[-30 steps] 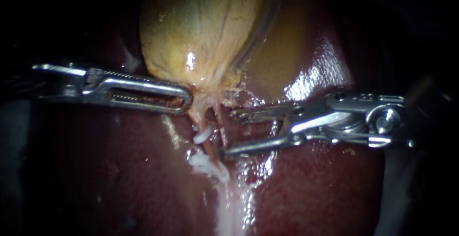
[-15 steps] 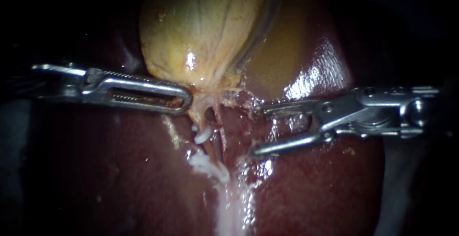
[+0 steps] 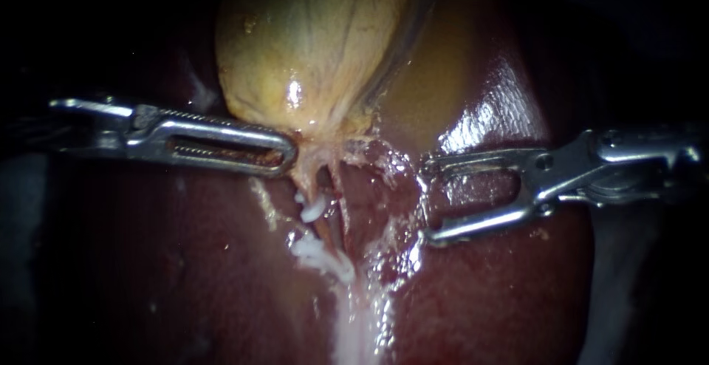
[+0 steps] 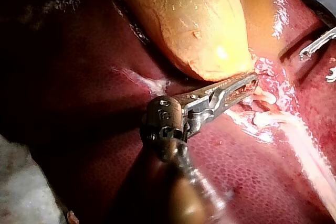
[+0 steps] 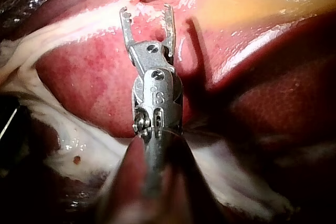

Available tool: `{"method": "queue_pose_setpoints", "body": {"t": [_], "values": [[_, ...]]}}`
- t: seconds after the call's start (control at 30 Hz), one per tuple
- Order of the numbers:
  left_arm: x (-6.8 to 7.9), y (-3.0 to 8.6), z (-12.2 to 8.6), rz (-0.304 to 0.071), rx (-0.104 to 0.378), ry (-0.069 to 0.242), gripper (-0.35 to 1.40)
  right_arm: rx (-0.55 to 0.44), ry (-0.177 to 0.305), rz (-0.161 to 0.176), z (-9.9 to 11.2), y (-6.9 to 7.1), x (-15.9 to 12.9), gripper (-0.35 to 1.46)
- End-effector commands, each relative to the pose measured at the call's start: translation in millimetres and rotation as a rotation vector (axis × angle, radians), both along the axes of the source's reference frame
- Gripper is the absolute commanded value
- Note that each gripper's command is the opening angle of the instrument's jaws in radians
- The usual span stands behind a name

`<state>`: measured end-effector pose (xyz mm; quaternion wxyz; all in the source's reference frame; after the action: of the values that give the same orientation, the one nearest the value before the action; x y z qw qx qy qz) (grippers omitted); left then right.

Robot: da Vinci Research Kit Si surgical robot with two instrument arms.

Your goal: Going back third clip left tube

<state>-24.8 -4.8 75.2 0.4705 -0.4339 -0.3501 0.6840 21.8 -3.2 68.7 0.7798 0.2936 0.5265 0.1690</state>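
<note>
The yellow gallbladder (image 3: pixel 310 40) narrows to a neck from which two thin tubes run down over the liver (image 3: pixel 185 261). The left tube (image 3: pixel 305 182) carries a white clip (image 3: pixel 313 208), with more white clip material (image 3: pixel 322 256) lower down. My left instrument (image 3: pixel 284 154) lies shut on the tissue at the gallbladder's neck, also seen in the left wrist view (image 4: pixel 249 81). My right instrument (image 3: pixel 430 201) hangs to the right of the tubes, its jaws open and empty, apart from the tissue. The right wrist view shows those jaws (image 5: pixel 146 11) spread, short of the tubes.
Pale fatty tissue (image 3: pixel 358 321) runs down from the clips over the dark red liver. A wet, shiny liver lobe (image 3: pixel 487 106) rises behind my right instrument. Pale, wet tissue (image 5: pixel 68 145) lies beside the liver in the right wrist view.
My right instrument has drawn back to the right, away from the tubes, with its jaws still open. The left instrument and the clips have stayed put.
</note>
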Motion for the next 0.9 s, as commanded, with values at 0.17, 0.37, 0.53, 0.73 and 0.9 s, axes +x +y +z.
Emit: {"method": "queue_pose_setpoints", "body": {"t": [0.17,0.37,0.53,0.73,0.9], "values": [[-1.3,-0.1,1.6,-0.002,-0.006,0.004,-0.35,0.0,0.001,-0.001,-0.1,0.0,-0.2,0.5],[-3.0,0.1,3.6,0.004,-0.008,0.002,-0.35,-0.005,0.002,-0.003,-0.1,0.0,-0.1,0.5],[-3.9,0.0,4.6,0.011,-0.008,0.006,-0.35,-0.004,0.002,-0.002,-0.2,0.1,-0.1,0.5],[-4.2,0.1,5.2,0.014,-0.009,0.007,-0.35,-0.004,0.002,-0.002,-0.3,0.0,0.0,0.5],[-4.2,0.0,5.2,0.014,-0.009,0.007,-0.35,-0.008,0.004,-0.004,-0.5,0.1,0.0,0.5]]}}
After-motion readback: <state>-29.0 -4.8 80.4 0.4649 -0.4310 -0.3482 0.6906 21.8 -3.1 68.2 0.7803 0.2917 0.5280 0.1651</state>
